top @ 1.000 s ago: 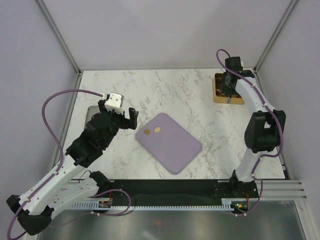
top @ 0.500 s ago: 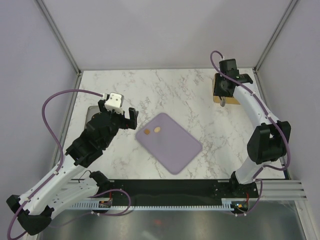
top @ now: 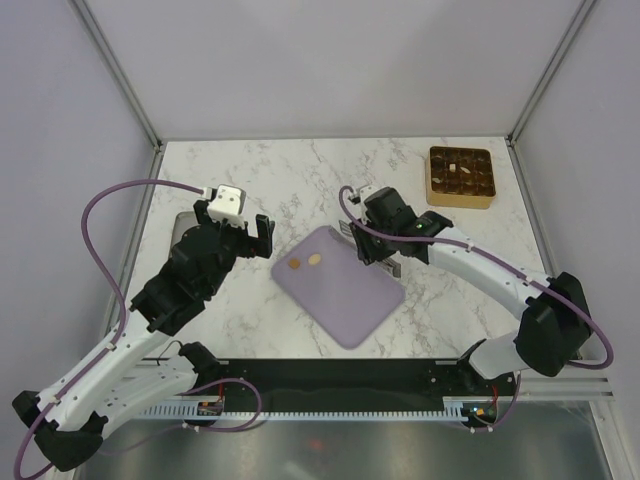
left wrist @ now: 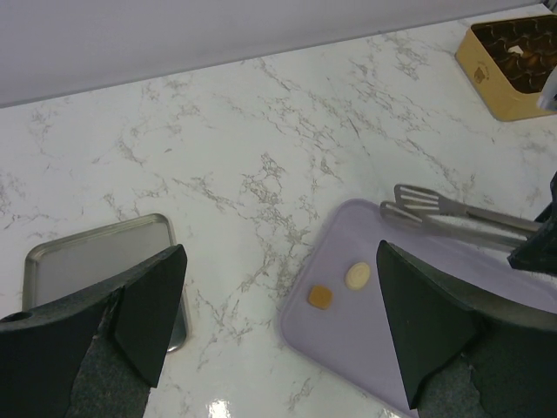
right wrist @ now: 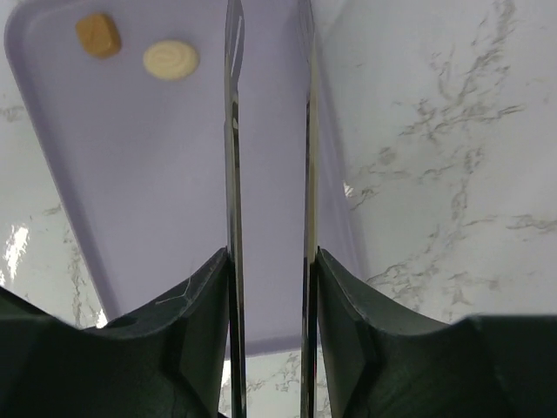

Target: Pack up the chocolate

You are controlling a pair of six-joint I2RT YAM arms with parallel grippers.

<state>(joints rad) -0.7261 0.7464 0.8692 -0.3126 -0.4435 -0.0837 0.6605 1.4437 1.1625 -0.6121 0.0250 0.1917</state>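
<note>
Gold tray point(top: 459, 202) in the far right corner of the table point(top: 300, 180); its grid cells hold dark and white chocolate point(top: 455, 168), count unclear. Two loose pieces on the lilac mat point(top: 350, 300) near its far-left corner: tan square point(left wrist: 319, 297) and cream round point(left wrist: 358, 276), just apart. Steel tray point(left wrist: 96, 261) at left. The right claw point(right wrist: 270, 279) is clamped on metal tongs point(left wrist: 418, 203), blades slightly apart over the mat, nothing between. The left claw point(left wrist: 278, 261) is spread wide, holding nothing, above the table left of the mat.
</note>
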